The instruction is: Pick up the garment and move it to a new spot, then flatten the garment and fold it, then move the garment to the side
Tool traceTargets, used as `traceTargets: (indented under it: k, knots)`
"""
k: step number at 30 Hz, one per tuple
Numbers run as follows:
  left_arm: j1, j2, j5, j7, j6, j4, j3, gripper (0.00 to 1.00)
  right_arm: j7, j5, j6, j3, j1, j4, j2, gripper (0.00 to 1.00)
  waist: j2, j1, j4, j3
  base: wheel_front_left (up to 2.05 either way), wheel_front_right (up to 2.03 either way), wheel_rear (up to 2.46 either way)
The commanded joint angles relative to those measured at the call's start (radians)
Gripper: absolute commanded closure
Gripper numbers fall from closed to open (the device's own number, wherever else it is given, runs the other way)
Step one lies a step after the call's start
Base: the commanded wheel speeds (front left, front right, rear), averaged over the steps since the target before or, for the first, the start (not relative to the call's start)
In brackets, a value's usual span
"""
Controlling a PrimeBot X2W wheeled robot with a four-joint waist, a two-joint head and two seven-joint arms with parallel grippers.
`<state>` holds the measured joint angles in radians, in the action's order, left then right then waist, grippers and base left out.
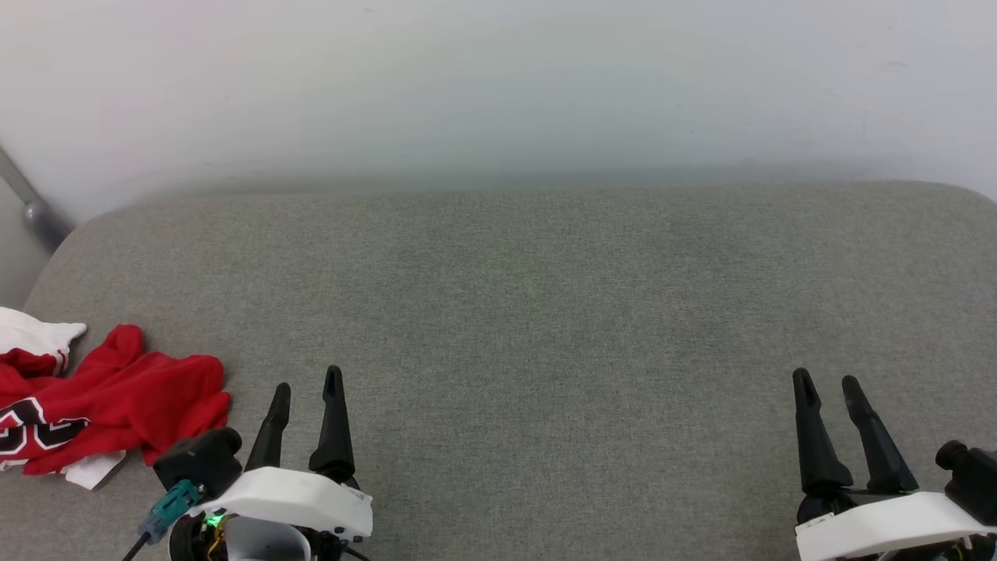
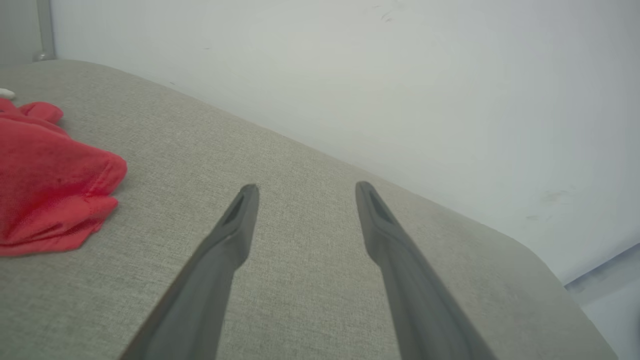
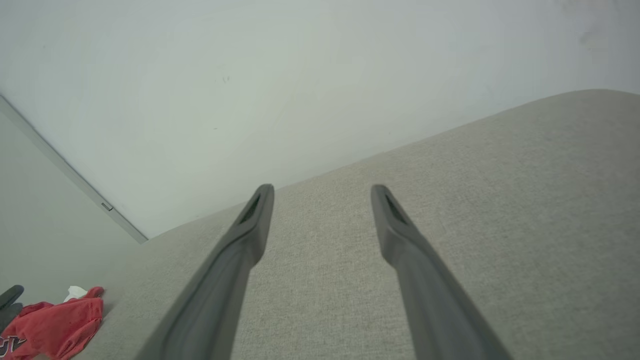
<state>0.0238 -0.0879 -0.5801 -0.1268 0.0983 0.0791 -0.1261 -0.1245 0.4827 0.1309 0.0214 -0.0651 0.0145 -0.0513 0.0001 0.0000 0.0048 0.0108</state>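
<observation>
Garment (image 1: 117, 401) half off-frame (lettering (image 1: 35, 427) partial)

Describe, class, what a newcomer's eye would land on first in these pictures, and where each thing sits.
The crumpled red garment stands out, bunched at the left edge of the grey padded surface, black lettering partly showing. Next come the dark-fingered left end effector, close beside it but not touching, and the right end effector at the lower right, both open and empty.
</observation>
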Motion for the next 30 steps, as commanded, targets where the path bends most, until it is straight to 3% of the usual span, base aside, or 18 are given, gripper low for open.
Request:
traceTargets:
  k: [1,30]
  knots:
    - [-0.003,-0.008,0.024,-0.008,0.005,-0.016,-0.005,0.00,-0.011,-0.026,0.000,-0.001,-0.003,-0.017,0.001,0.00,-0.0001,0.0000,0.000,0.000,0.00,0.00,0.00]
    - [-0.037,0.006,0.293,-0.079,0.021,-0.026,-0.039,0.00,-0.082,-0.255,0.000,-0.013,-0.059,-0.075,0.001,0.00,-0.0001,0.0000,0.008,0.005,0.00,0.00,0.00]
